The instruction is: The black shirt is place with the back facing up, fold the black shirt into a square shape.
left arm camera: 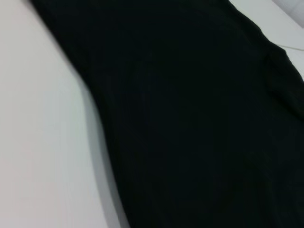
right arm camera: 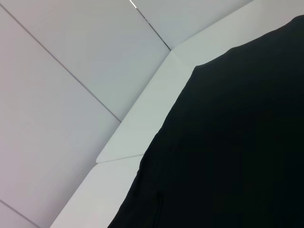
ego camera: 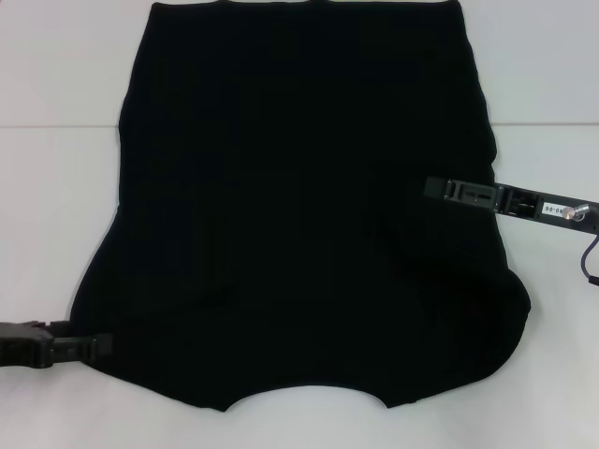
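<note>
The black shirt (ego camera: pixel 281 215) lies spread flat on the white table (ego camera: pixel 56 187), plain side up, with its neckline curve at the near edge and its hem at the far edge. The sides look folded inward, and no lettering shows. My left gripper (ego camera: pixel 101 344) is low at the shirt's near left corner, touching its edge. My right gripper (ego camera: pixel 430 188) reaches in from the right and hovers over the shirt's right half. The left wrist view shows only the black shirt (left arm camera: pixel 190 118) on the table (left arm camera: pixel 38 142). The right wrist view shows a far corner of the black shirt (right arm camera: pixel 237 142).
White table surface (ego camera: pixel 552 327) borders the shirt on both sides. A seam between two tabletops runs across behind the shirt. The table's edge (right arm camera: pixel 142 118) and grey floor tiles (right arm camera: pixel 71 71) beyond it appear in the right wrist view. A black cable (ego camera: pixel 590 262) hangs by the right arm.
</note>
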### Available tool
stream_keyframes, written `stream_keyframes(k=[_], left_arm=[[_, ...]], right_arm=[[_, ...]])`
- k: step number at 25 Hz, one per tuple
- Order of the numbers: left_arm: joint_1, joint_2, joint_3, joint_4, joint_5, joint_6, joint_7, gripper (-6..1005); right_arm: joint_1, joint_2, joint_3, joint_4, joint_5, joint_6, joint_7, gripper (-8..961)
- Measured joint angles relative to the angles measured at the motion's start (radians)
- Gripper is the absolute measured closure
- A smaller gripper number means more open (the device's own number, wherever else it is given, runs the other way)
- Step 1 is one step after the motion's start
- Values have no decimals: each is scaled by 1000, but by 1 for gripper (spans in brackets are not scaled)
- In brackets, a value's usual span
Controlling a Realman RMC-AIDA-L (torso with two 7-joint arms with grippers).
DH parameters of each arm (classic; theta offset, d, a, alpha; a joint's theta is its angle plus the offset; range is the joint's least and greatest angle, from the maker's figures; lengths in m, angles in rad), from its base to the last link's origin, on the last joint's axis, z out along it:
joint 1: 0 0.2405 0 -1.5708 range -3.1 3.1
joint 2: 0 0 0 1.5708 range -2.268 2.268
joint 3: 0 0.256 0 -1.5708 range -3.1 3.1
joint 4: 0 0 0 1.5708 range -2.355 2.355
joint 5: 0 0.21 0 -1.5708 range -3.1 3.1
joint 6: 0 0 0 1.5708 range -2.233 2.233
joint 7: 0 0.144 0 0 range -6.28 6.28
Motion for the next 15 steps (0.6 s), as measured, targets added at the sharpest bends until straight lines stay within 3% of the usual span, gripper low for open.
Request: stream_keyframes(k=[15], left_arm=[[-17, 0, 18, 0, -1, 9, 0, 72]], right_arm=[[-3, 0, 0, 0, 0, -9, 0, 35]])
